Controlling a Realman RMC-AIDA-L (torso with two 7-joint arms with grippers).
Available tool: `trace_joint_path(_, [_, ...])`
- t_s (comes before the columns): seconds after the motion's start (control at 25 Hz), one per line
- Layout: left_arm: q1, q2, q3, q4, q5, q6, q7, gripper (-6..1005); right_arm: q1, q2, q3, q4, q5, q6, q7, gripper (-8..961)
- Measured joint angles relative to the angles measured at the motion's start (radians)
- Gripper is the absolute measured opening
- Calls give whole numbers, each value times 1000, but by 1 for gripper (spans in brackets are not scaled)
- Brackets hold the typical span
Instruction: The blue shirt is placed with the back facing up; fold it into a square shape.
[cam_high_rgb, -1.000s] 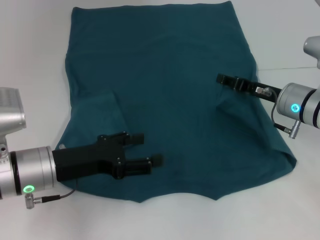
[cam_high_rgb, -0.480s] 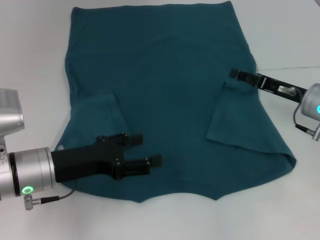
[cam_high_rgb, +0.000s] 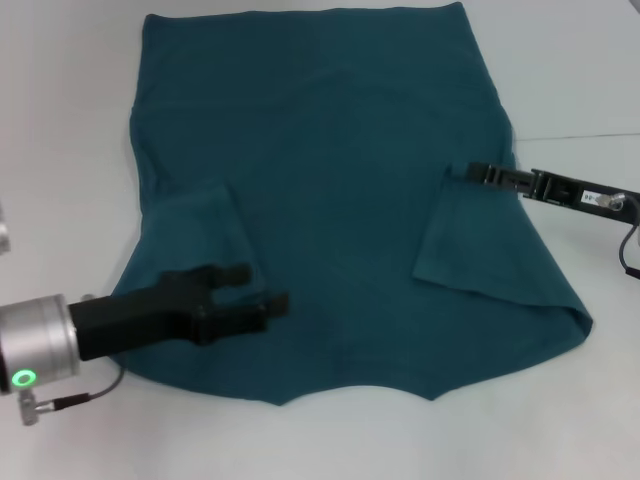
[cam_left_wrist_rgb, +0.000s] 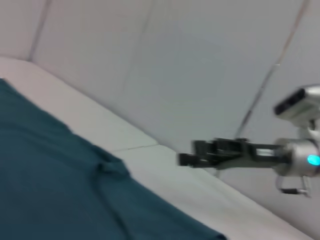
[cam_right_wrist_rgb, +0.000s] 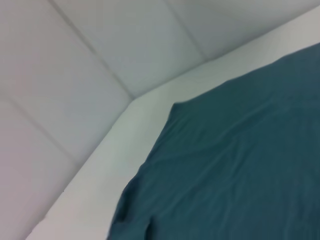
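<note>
The shirt (cam_high_rgb: 330, 190) is spread flat on the white counter (cam_high_rgb: 60, 120), both sleeves folded inward. The left hand (cam_high_rgb: 255, 288) is held wide over its near-left part; the right hand (cam_high_rgb: 462, 172), empty, is seen edge-on at the right sleeve, its jaws open, how wide untellable.

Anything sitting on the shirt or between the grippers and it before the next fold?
Nothing visible. The blue shirt lies bare on the table; left gripper hovers over it, right gripper at its right edge.
</note>
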Motion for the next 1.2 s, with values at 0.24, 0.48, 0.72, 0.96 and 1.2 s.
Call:
trace_joint_path(0.24, [22,9,-121,1,70,-91,-47,887,-8,-5,-2,-50,-76,-109,77,917])
trace_joint_path(0.48, [41,20,-245,-2,138,-152,-73,887,-8,-5,2,-61,-88,-134,102,916])
trace_joint_path(0.72, [52,21,-285,0,208,-254,-131,888,-2,-1,7,-61,-86,-120,111,915])
trace_joint_path(0.96, [46,13,-274,-27,267,-358,-174,879,10,4,0,-61,-88,-113,112,915])
trace_joint_path(1.2, [34,17,-273,-53,290,-359,-183,866,13,4,-1,-61,-88,-94,112,916])
